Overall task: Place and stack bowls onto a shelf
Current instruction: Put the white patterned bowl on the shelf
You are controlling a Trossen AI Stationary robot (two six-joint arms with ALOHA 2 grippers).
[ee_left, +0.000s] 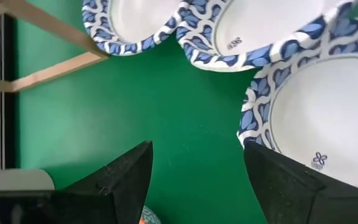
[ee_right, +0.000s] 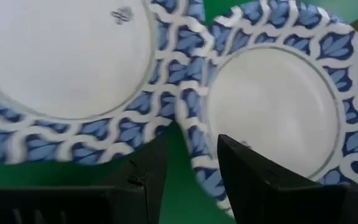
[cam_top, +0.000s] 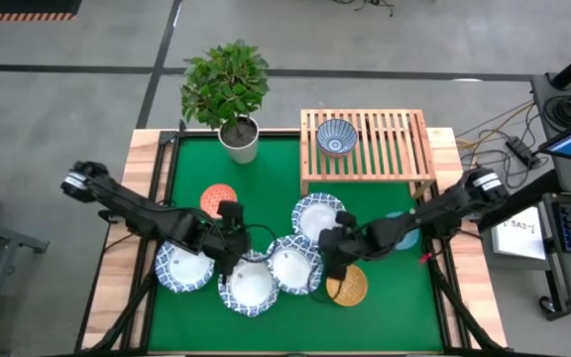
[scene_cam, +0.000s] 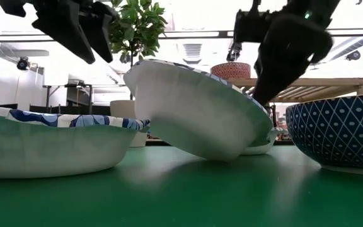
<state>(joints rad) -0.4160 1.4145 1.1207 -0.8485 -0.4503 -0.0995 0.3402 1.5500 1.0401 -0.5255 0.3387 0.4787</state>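
Several wide white bowls with blue rims crowd the near middle of the green mat. One of them (cam_top: 295,266) sits tilted (scene_cam: 194,113), and my right gripper (ee_right: 193,163) is part open at the rim of the bowl behind it. My left gripper (ee_left: 197,165) hangs open above the left part of the group, with nothing between its fingers. On the wooden shelf (cam_top: 390,149) at the far right stands a small blue-patterned bowl (cam_top: 336,137). My right gripper's fingers are at the blue-patterned rim (ee_right: 197,155) of the bowl behind the tilted one, one finger (ee_right: 253,180) inside the bowl and the other (ee_right: 145,180) outside. It comes slanting down from the table's right side (scene_cam: 260,91). The tilted bowl's underside rests on the mat, its left rim raised.
An orange-red bowl (cam_top: 218,198) sits left of centre, a yellow-orange one (cam_top: 347,288) near the front, and a light blue one (cam_top: 401,230) partly under my right arm. A potted plant (cam_top: 238,139) stands at the far edge beside the shelf. The white bowls' rims overlap (ee_left: 229,43).
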